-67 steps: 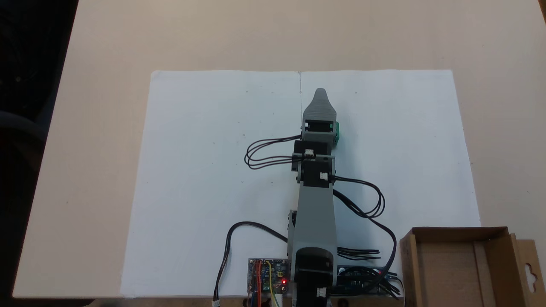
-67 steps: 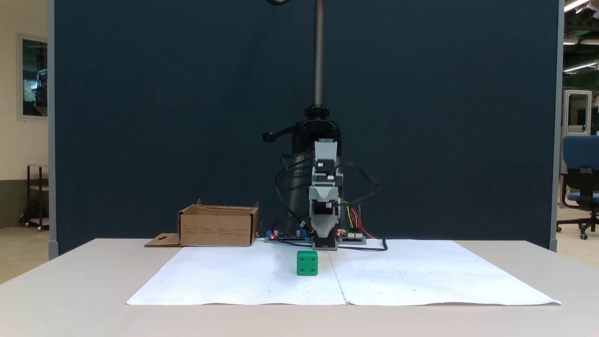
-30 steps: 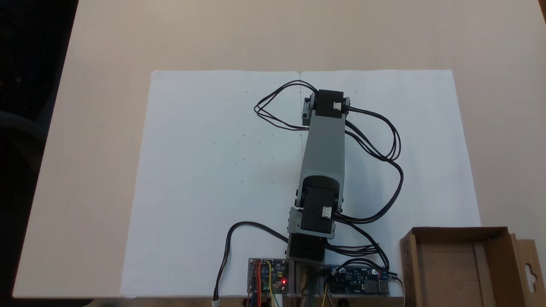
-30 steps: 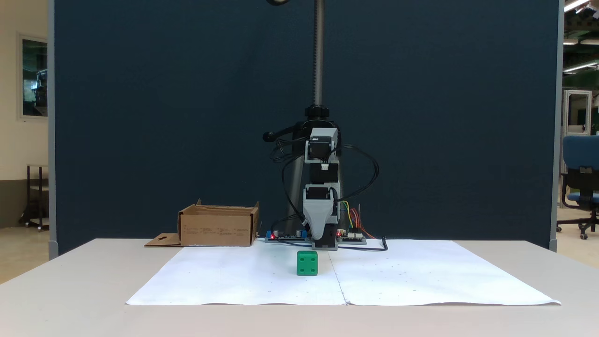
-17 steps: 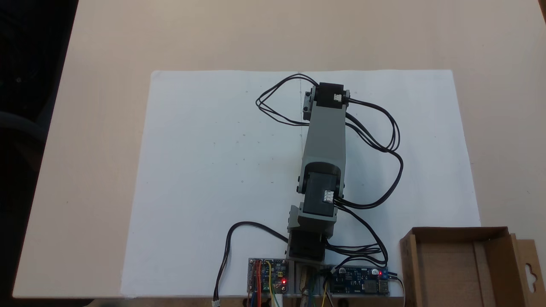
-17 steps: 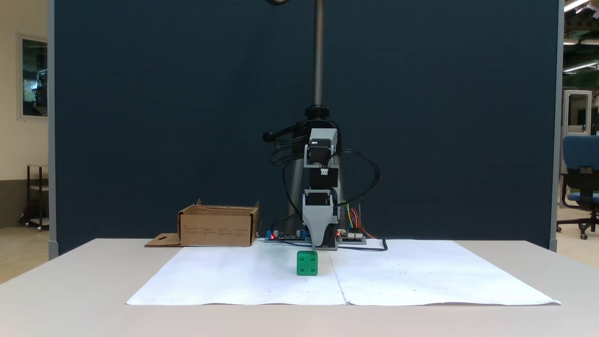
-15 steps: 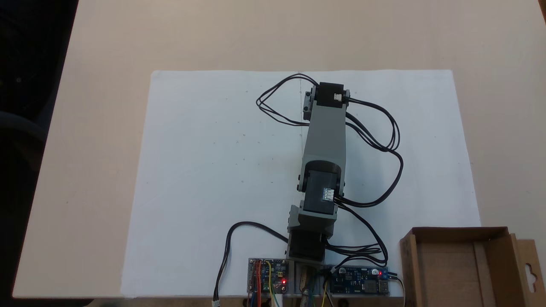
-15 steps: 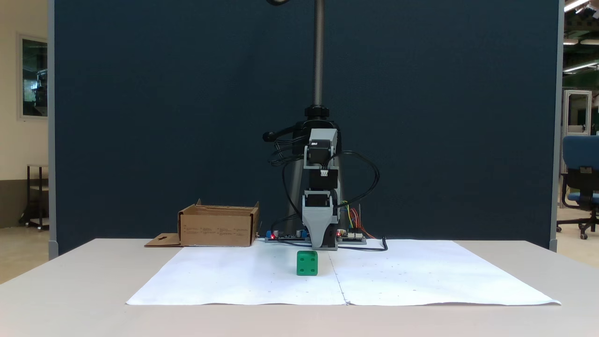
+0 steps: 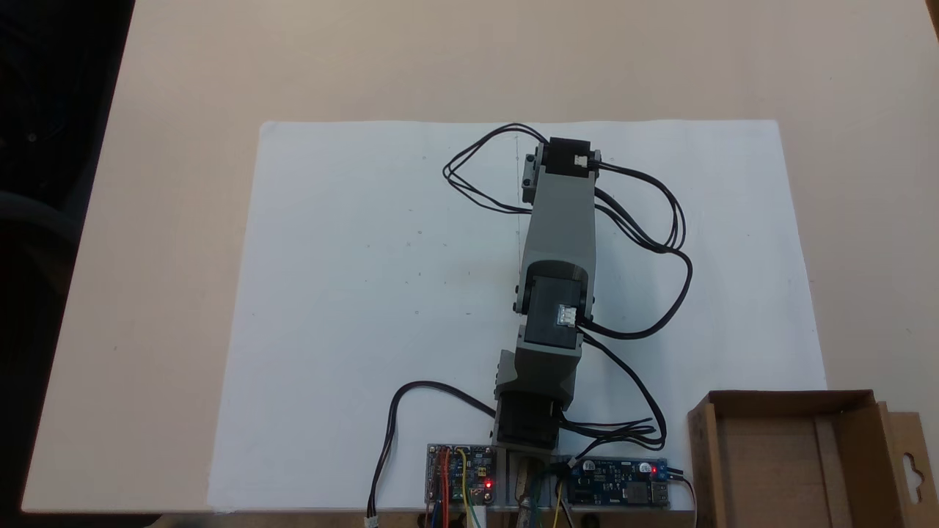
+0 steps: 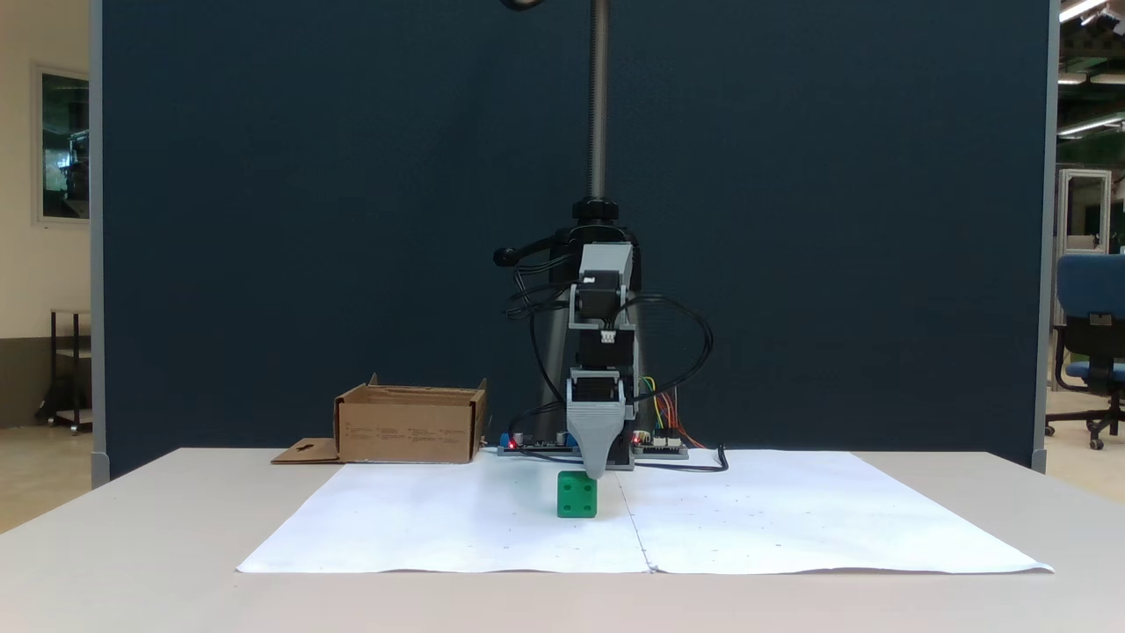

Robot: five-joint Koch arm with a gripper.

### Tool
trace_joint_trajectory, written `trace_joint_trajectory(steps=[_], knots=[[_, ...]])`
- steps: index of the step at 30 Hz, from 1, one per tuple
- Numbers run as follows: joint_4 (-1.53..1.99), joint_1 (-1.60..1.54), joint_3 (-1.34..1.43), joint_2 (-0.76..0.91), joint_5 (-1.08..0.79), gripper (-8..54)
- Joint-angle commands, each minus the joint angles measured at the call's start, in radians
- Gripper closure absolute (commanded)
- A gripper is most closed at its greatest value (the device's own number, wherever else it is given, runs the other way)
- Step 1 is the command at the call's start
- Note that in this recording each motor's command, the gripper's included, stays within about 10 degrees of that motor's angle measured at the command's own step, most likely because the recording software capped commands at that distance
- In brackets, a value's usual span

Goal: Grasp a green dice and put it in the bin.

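Observation:
The green dice [image 10: 577, 494] stands on the white paper near its middle seam in a fixed view. My gripper [image 10: 598, 473] points straight down, its grey tip just above the dice's top right edge; only one jaw face shows, so open or shut is unclear. From above, my forearm [image 9: 561, 227] covers both the gripper and the dice. The bin [image 9: 855, 440], a brown cardboard box with a hang-hole flap, sits at the lower right corner beside my base; seen from the front, the bin [image 10: 410, 426] stands at the back left.
A white paper sheet [image 9: 352, 293] covers the table's middle. Two circuit boards [image 9: 460, 480] [image 9: 620, 491] flank my base. Black cables [image 9: 671, 242] loop out to the right of the arm. A metal pole [image 10: 598, 97] and a dark partition stand behind.
The arm unfolded forward over the dice, and the gripper has come down until its tip is just above the dice. The dice and the bin have not moved.

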Motion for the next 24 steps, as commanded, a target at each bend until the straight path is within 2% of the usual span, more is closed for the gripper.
trace_joint_trajectory(steps=[1, 24], knots=[[-0.023, 0.009, -0.038, 0.02, -0.055, 2.5], [-0.049, 0.063, -0.084, -0.084, -0.06, 2.5]])
